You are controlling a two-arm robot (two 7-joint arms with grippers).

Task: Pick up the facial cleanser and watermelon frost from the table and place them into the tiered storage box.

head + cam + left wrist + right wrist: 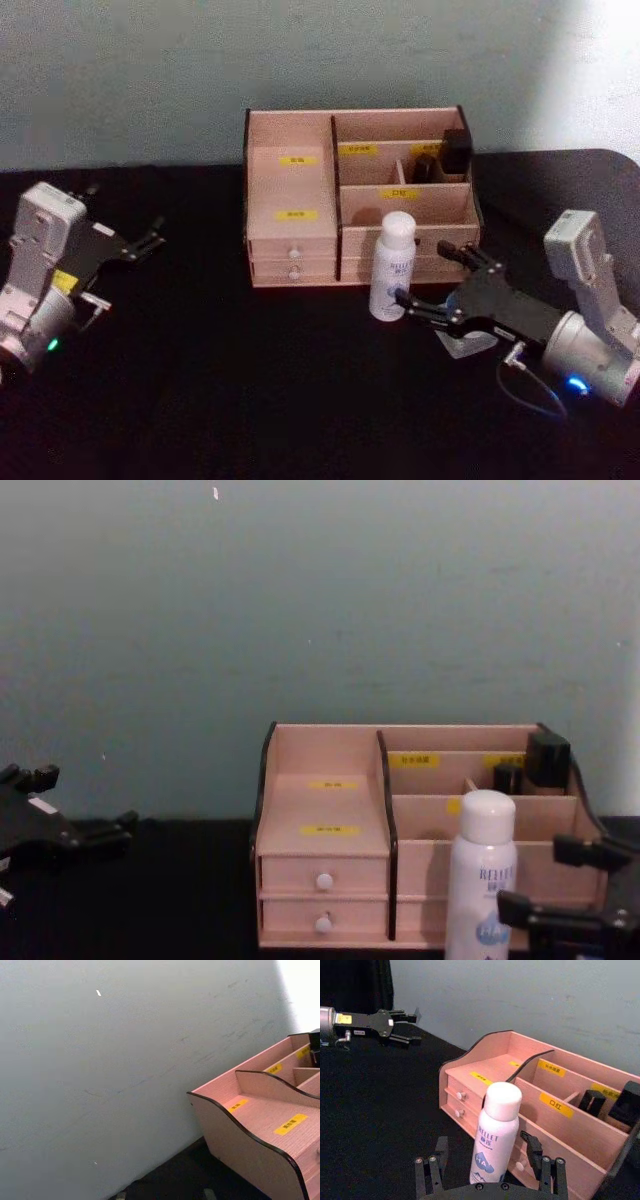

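Right gripper point(420, 273) is low over the worktop point(250, 380), fingers spread, and the facial cleanser point(392, 265) stands upright between them in the right wrist view, not yet clamped. The bottle is on the worktop, just in front of the tiered storage box point(290, 130). Under the right arm lies a pale glassy shape point(465, 345), which may be the watermelon frost; I cannot tell. Behind, the box holds small black bottles point(455, 150) in its rear right compartments. Left gripper point(150, 238) is parked well off on the left, fingers apart. My read: the first pick is just starting, and both placements remain.
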